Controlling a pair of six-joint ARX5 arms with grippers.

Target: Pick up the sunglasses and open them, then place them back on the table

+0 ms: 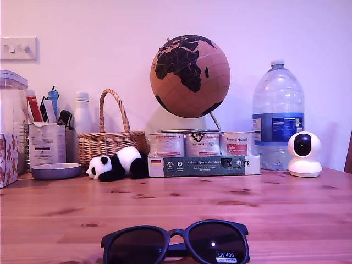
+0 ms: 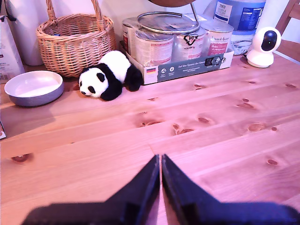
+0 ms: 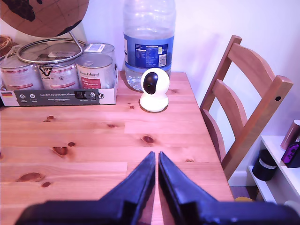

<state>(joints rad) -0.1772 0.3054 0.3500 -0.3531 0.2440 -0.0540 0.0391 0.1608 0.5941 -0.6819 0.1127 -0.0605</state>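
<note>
The sunglasses (image 1: pixel 176 242) carry a white sticker on the lens toward the exterior view's right; its top line reads "UV 400" (the smaller line beneath is too blurred to read).

The cardboard tray (image 1: pixel 204 165) holding the tins has a dark front strip with a small German flag at its end toward the exterior view's left, a row of round icons, and white script that seems to begin "Auf den Spuren der…", the rest being unclear.

The big water bottle (image 2: pixel 240 13) shows "TESCO" on its blue label in the first wrist view; the small print below is unreadable.

The tins (image 3: pixel 96 70) bear printed labels, too small to read.
</note>
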